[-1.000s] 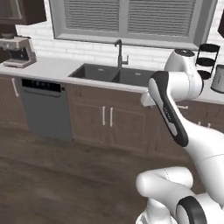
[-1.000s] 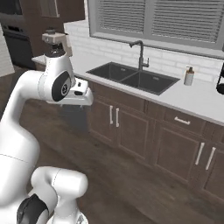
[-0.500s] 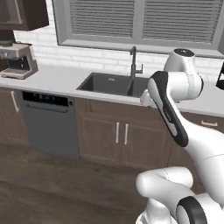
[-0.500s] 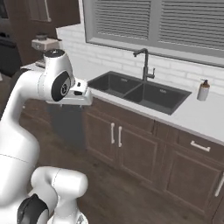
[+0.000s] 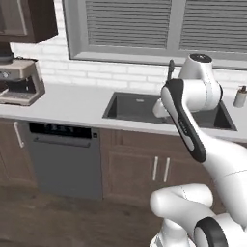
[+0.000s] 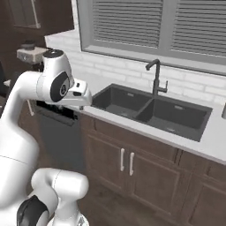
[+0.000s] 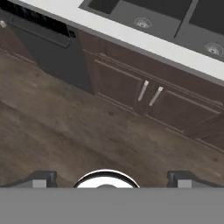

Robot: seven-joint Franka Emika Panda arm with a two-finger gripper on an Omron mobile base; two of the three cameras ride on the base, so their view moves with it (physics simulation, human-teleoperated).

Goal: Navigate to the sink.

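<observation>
The whole scene has slid across both base views since a second ago, so the base has driven: the sink (image 6: pixel 152 112) now sits larger and nearer the middle, and the coffee machine (image 5: pixel 19 81) is still left of it.

The gripper (image 7: pixel 109 177) hangs over the floor in front of the sink, its fingertips (image 7: pixel 43 178) set wide apart with nothing between them. The arm is folded high, its wrist level with the sink's front edge.

The sink is set in the pale counter (image 6: pixel 106 86) under the window, faucet (image 6: pixel 155 77) behind the divider, cabinet doors (image 7: pixel 131 87) below it, dishwasher (image 5: pixel 65 159) to its left.

The risk, as I judge it, is overdriving: the folded elbow and wrist lead the base, and could strike the counter edge by the sink before the base halts. Stopping askew would leave the sink off to one side.
</observation>
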